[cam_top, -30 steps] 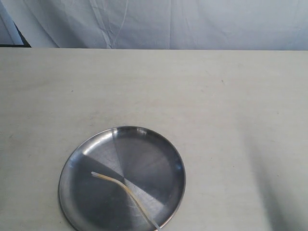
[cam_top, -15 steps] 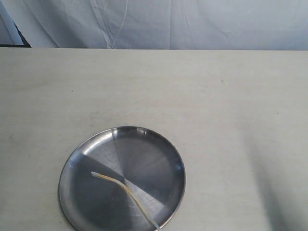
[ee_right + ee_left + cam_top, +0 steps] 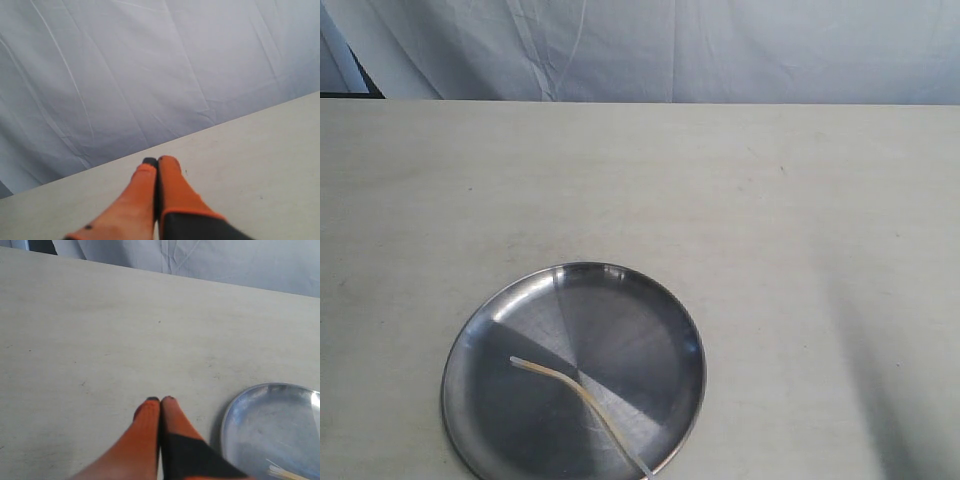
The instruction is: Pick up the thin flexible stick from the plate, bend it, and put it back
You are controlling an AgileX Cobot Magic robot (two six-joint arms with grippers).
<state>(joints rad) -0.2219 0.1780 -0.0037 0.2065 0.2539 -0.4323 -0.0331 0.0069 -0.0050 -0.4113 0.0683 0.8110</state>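
**Count: one plate, one stick, two grippers**

You have one plate (image 3: 620,320) on the table (image 3: 770,220), near its front edge, left of centre. One thin flexible stick (image 3: 582,393) lies in it, bent in a gentle curve, with one end crossing the near rim. Your left gripper (image 3: 160,400) is clenched on nothing, well above the table, off to the left of the plate. Your right gripper (image 3: 157,161) is likewise clenched and empty over bare table, well apart from the plate.

A wide, pale beige table (image 3: 740,220) with faint specks and scuffs lies below the left gripper (image 3: 160,399) and the right gripper (image 3: 157,160). Ahead of both, past the table's far edge, hangs a creased grey-white cloth (image 3: 720,50), with a small dark patch (image 3: 365,88) at its edge.
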